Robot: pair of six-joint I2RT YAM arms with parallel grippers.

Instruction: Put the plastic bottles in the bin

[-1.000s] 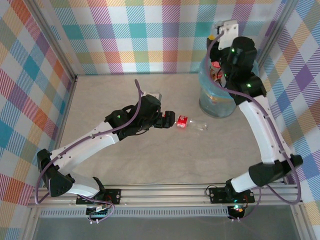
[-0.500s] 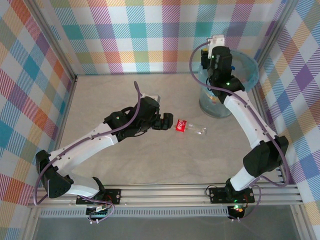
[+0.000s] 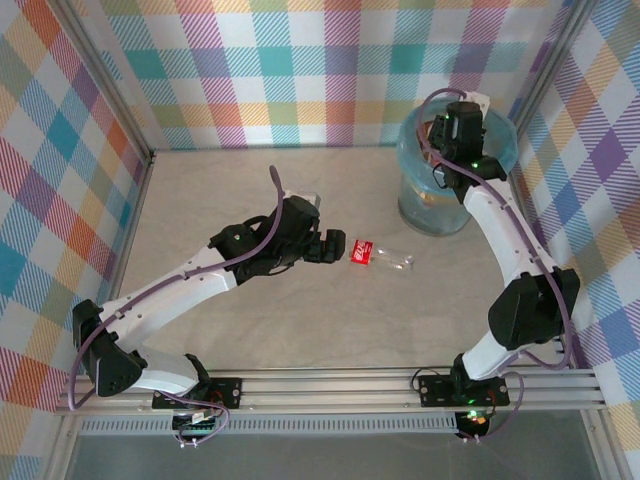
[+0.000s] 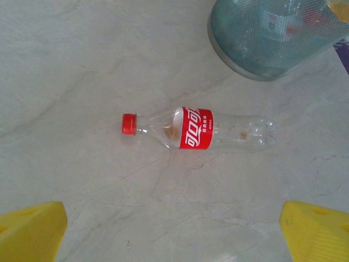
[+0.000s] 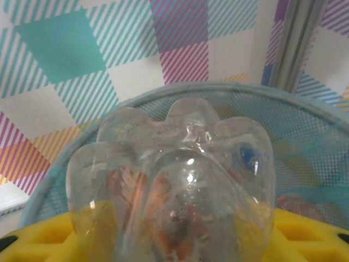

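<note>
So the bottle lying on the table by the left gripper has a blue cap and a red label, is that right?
Not quite: the left wrist view shows the cap is red, not blue. The bottle does lie on the table by the left gripper, with a red label.

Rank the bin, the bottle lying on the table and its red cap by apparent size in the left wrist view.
1. bin, largest even though the frame crops it
2. bottle
3. red cap
</note>
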